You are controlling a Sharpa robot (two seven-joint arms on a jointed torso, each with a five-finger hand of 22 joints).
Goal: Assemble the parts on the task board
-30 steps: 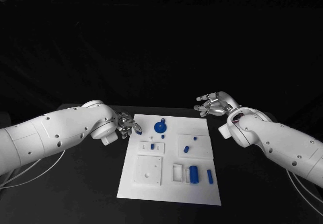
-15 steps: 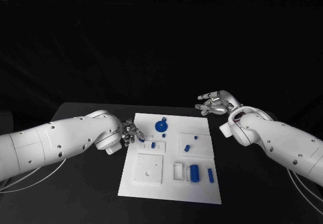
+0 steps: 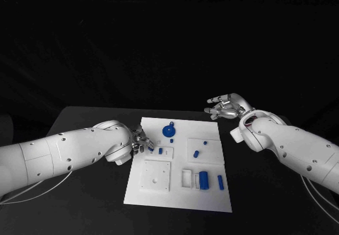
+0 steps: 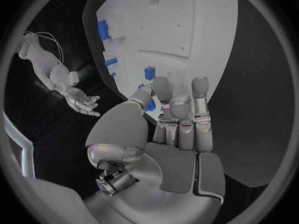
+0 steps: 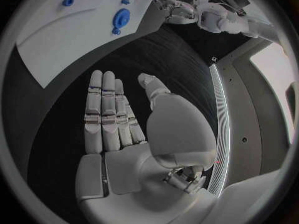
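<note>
A black table (image 3: 84, 196) is seen against a dark background, with the white task board (image 3: 180, 196) laid at its middle. On the board several blue parts are spread: a round disc (image 3: 169, 130) near the far edge, a small peg (image 3: 205, 143) and a short piece (image 3: 195, 154) on a raised square plate to the right, a small block (image 3: 161, 151) on the plate left of it, and a cylinder (image 3: 203, 180) with a slim bar (image 3: 220, 182) beside it toward the near edge. A larger square plate (image 3: 156, 175) with a hole is left unfilled, and the open slot (image 3: 186, 179) just beside the cylinder is also seen to be vacant.

The left hand (image 3: 138, 142) is held over the board's left edge, close to the small block; in the left wrist view a small blue piece (image 4: 149, 104) is seen between thumb and fingertip, and a pinch on it is judged likely. The right hand (image 3: 225, 108) is kept off the board beyond its far right corner, its fingers extended and apart, with nothing held.

The assembly is judged to be at an early or middle stage: several parts lie loose and some seats remain unfilled.
</note>
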